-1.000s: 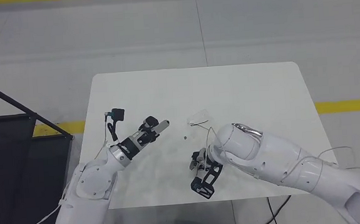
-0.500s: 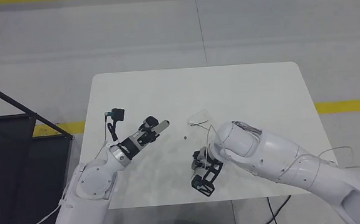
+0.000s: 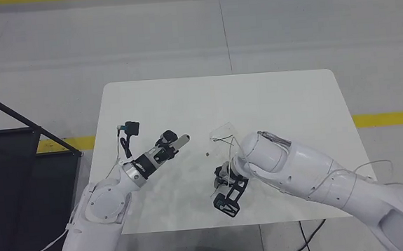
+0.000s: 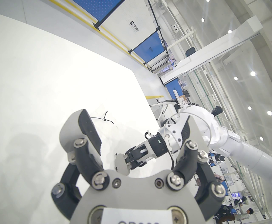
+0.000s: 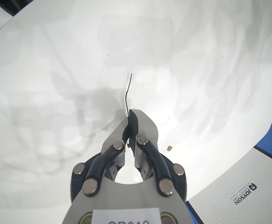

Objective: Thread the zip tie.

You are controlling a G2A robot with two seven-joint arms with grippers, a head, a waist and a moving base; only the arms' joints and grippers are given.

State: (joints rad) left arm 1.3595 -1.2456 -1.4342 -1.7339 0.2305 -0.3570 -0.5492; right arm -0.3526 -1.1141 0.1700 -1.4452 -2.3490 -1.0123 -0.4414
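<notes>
My right gripper (image 5: 130, 113) is shut on a thin black zip tie (image 5: 128, 93), whose free end sticks out past the fingertips well above the white table (image 3: 291, 98). In the top view this gripper (image 3: 219, 178) sits near the table's front middle. A second black zip tie (image 3: 223, 136) lies loose on the table farther back; the left wrist view shows it (image 4: 105, 119) too. Left of both, my left gripper (image 3: 179, 139) hangs open and empty over the table, its fingers (image 4: 89, 127) spread wide, facing the right gripper (image 4: 122, 161).
A small dark speck (image 3: 208, 153) lies on the table between the two grippers, and a brown crumb (image 5: 169, 148) sits beside the right gripper. The table's front edge runs close behind the right wrist. The far half of the table is bare.
The right arm has shifted a little, its wrist turning slightly while its gripper closed on the zip tie. The left arm has stayed still.
</notes>
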